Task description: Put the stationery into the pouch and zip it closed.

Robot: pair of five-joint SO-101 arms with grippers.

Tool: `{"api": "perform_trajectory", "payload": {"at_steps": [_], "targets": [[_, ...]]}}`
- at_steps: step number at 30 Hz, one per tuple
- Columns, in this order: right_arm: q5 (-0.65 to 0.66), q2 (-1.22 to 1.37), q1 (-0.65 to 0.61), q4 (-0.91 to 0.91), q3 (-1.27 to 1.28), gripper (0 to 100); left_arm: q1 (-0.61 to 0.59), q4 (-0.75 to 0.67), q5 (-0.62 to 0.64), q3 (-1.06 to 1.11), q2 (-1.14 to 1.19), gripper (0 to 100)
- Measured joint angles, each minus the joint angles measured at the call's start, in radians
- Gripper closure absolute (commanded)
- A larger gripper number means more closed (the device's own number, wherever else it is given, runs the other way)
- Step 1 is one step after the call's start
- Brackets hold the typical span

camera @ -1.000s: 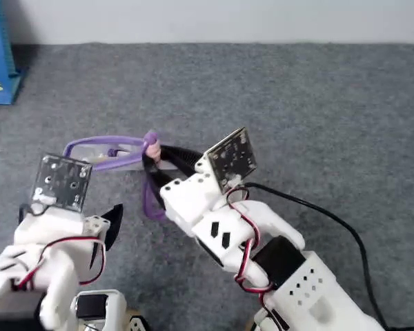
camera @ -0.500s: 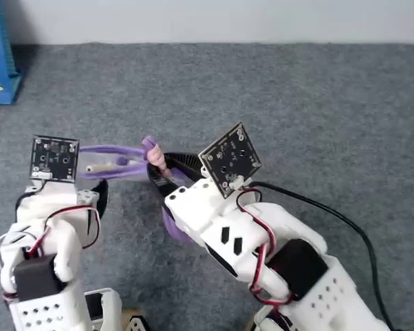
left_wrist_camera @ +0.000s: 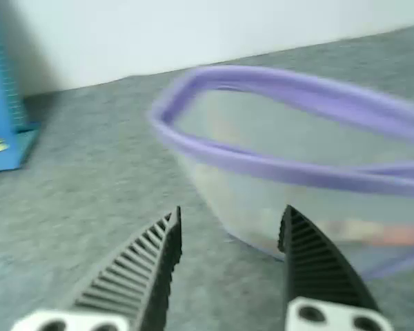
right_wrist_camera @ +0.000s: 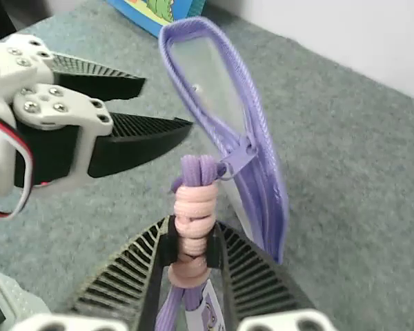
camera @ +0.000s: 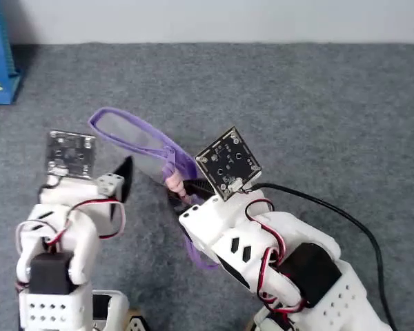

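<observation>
The right claw (right_wrist_camera: 191, 234) was clamped on the zipper's knotted cord (right_wrist_camera: 193, 203), holding the pouch (camera: 145, 132) up over the surface (camera: 297, 103), long axis pointing toward its far-left corner. The left claw (left_wrist_camera: 232, 214) gaped empty beside that end.

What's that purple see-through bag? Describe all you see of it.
The pouch is clear plastic edged with a purple zip. A knotted pink-and-purple cord hangs from the zip pull; the right hand clamps that cord, holding the pouch on edge. Something pale lies inside. The left hand is open beside it, apart.
</observation>
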Motion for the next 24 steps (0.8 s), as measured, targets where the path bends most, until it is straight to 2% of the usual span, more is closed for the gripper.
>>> {"api": "perform_trajectory", "payload": {"at_steps": [7, 11, 17, 24], "targets": [[0.052, -0.117, 0.000, 0.089, 0.000, 99.1, 0.066, -0.094, 0.041, -0.002, 0.011, 78], [0.057, -0.201, -0.009, 0.157, 0.000, 99.1, 0.115, -0.144, 0.052, -0.055, 0.167, 78], [0.057, -0.258, -0.020, 0.245, 0.000, 99.1, 0.198, -0.132, 0.100, -0.210, 0.422, 78], [0.057, -0.325, -0.020, 0.275, 0.000, 99.1, 0.236, -0.014, 0.107, -0.269, 0.391, 77]]}}
